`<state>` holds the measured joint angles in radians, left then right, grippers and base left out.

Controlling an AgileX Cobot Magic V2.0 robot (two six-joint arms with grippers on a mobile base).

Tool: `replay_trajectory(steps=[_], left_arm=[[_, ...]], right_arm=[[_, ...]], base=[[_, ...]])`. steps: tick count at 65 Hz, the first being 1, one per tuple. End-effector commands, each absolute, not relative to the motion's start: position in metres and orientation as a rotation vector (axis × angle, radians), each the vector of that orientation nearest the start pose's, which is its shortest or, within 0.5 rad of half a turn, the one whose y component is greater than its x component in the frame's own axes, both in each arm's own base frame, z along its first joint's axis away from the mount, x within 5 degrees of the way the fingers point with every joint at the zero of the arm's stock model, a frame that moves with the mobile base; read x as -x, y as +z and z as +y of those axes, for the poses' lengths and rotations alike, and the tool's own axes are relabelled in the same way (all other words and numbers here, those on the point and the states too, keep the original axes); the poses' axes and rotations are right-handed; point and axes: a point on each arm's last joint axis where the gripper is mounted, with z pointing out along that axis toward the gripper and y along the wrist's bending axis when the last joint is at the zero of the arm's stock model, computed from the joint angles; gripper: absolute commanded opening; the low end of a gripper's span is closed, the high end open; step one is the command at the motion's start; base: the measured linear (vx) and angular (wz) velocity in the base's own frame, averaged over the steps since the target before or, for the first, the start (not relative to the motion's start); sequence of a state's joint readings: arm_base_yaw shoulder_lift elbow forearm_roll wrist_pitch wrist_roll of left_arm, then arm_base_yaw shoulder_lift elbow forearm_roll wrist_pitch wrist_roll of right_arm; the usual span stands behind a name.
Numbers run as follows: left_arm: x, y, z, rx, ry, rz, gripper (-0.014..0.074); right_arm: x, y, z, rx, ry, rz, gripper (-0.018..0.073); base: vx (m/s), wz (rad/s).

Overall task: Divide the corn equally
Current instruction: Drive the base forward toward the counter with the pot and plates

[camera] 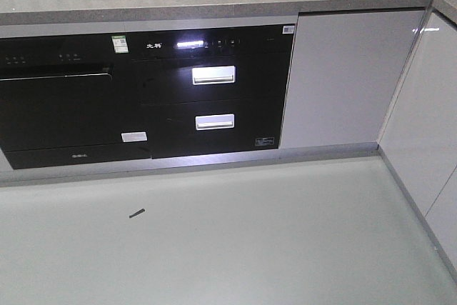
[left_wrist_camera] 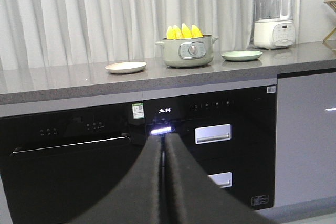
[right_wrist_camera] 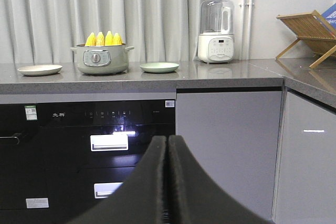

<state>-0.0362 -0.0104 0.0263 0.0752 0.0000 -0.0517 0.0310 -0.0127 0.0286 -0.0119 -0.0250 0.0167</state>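
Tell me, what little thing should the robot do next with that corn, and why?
Probably roll closer to the counter. All the corn stands in the pot, the cream plate and the green plate look bare, and the left hand and the right hand are shut, well short of it.

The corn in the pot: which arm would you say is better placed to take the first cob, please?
Probably the left: in its wrist view the corn and pot sit near centre, while the right wrist view shows them well off-centre. Both arms' jaws are shut.
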Motion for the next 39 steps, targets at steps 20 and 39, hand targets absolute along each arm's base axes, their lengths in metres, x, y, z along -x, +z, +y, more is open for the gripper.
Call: replay_trajectory(steps=[20, 39], left_arm=[[-0.0548, 0.2087, -0.0025, -0.040, -0.024, 1.422, -0.0007], [-0.0548, 0.2087, -0.0025, -0.040, -0.024, 1.422, -0.0007]], right_arm=[[-0.0555, 0.2112, 0.0016, 0.024, 0.019, 1.399, -0.0011], [-0.0555, 0.2112, 0.0016, 0.024, 0.019, 1.399, -0.0011]], base=[[0.14, 0.00], [0.14, 0.02]])
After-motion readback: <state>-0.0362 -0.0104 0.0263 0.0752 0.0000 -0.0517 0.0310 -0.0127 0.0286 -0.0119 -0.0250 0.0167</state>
